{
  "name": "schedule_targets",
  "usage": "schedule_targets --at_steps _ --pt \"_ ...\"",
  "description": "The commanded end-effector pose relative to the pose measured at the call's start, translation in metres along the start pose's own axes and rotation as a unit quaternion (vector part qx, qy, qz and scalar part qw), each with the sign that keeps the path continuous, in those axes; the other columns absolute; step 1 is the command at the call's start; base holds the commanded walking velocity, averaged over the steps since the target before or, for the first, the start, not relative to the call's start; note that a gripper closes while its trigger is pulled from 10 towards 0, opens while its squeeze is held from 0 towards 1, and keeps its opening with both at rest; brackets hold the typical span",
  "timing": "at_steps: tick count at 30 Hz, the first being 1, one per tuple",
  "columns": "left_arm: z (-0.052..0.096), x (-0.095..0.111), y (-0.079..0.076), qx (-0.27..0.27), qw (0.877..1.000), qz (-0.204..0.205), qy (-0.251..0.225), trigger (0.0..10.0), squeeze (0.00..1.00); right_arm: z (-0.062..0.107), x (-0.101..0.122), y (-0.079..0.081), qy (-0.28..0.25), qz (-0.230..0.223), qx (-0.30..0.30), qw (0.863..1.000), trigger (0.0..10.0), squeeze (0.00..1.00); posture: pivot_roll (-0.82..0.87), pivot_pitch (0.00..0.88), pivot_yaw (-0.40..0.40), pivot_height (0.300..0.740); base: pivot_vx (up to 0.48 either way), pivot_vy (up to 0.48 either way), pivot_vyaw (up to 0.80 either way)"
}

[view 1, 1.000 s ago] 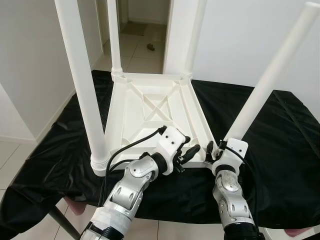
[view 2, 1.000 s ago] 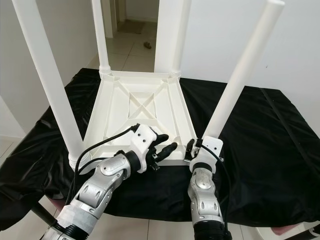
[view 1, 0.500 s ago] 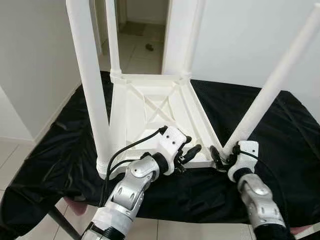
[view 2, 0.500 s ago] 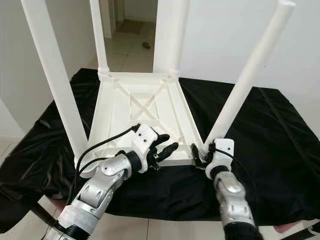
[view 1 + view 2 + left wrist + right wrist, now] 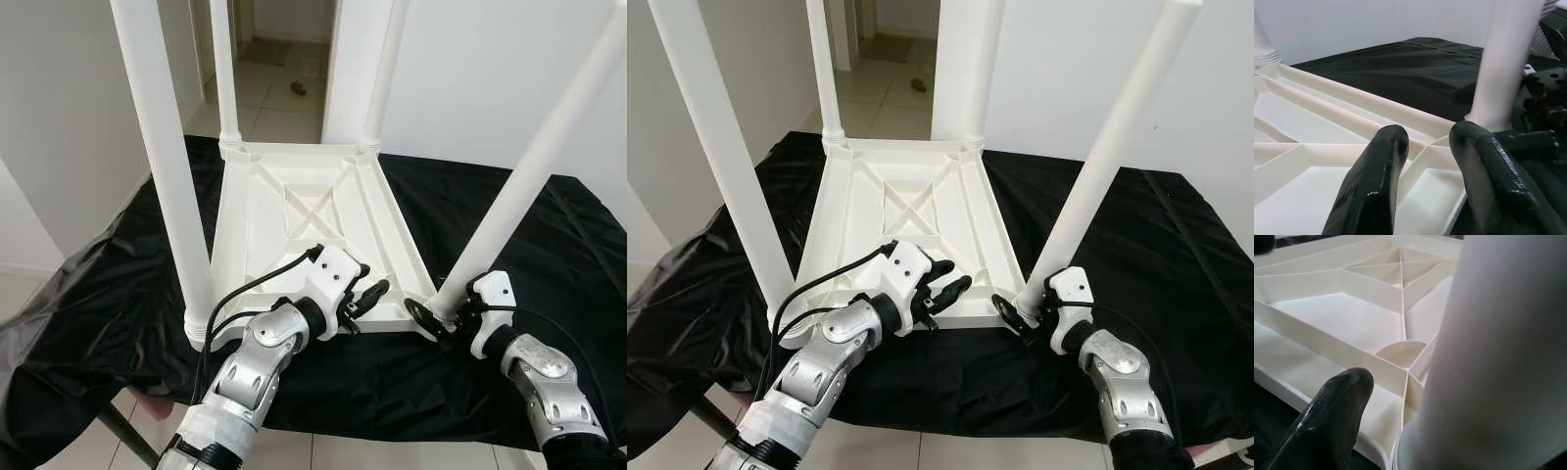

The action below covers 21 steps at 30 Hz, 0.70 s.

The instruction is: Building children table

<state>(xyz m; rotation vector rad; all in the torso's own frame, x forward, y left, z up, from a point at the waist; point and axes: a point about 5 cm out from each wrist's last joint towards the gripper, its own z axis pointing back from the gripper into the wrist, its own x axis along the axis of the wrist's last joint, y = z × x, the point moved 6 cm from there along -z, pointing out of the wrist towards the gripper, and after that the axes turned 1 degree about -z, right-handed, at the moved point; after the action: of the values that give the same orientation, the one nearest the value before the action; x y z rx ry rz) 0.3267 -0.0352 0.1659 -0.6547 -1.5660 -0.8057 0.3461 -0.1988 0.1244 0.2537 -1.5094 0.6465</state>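
One white tabletop (image 5: 294, 230) is counted, lying upside down on one surface covered by one black cloth (image 5: 549, 245). Four white legs are counted on it: one near left leg (image 5: 167, 176), one far left leg (image 5: 224, 73), one far right leg (image 5: 384, 73) and one near right leg (image 5: 534, 176). Two tools are counted, the left tool (image 5: 364, 299) and the right tool (image 5: 431, 321).

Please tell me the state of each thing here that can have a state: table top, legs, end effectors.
Table top: upside down on black cloth.
Near right leg: leaning outward.
Other three legs: upright.
Left end effector: open, over near edge.
Right end effector: at leaning leg's base.
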Motion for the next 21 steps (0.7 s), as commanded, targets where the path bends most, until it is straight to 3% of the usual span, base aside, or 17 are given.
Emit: schedule_targets --at_steps 1,5,6,14,19,21 --pt "-0.001 0.003 0.001 0.012 1.000 0.000 -0.003 10.0 0.00 -0.002 0.010 -0.003 -0.014 0.012 0.008 1.000 10.0 0.00 -0.01 0.000 -0.010 0.740 0.000 0.000 0.00" --pt "-0.001 0.004 0.000 0.010 1.000 -0.001 -0.003 10.0 0.00 -0.002 0.012 -0.003 -0.014 0.014 0.030 0.999 9.7 0.00 -0.01 0.000 -0.007 0.740 0.000 0.000 0.00" --pt "-0.001 0.004 0.000 0.009 1.000 -0.001 -0.003 10.0 0.00 -0.001 0.011 -0.002 -0.014 0.012 0.042 0.999 0.4 0.00 -0.01 0.000 -0.008 0.740 0.000 0.000 0.00" --pt "0.003 -0.003 -0.005 -0.002 1.000 -0.002 0.008 10.0 0.00 0.008 -0.003 0.001 0.011 0.000 0.073 0.997 0.0 0.00 -0.01 0.000 -0.010 0.740 0.000 0.000 0.00" --pt "0.005 -0.009 -0.009 -0.007 1.000 0.001 0.016 10.0 0.00 0.012 -0.011 -0.004 0.024 -0.014 0.054 0.998 0.0 0.00 -0.02 0.000 -0.014 0.740 0.000 0.000 0.00" --pt "0.008 -0.018 -0.011 -0.010 1.000 0.006 0.027 10.0 0.00 0.011 -0.015 -0.012 0.029 -0.022 0.011 0.999 0.0 0.00 -0.03 0.000 -0.019 0.740 0.000 0.000 0.00"
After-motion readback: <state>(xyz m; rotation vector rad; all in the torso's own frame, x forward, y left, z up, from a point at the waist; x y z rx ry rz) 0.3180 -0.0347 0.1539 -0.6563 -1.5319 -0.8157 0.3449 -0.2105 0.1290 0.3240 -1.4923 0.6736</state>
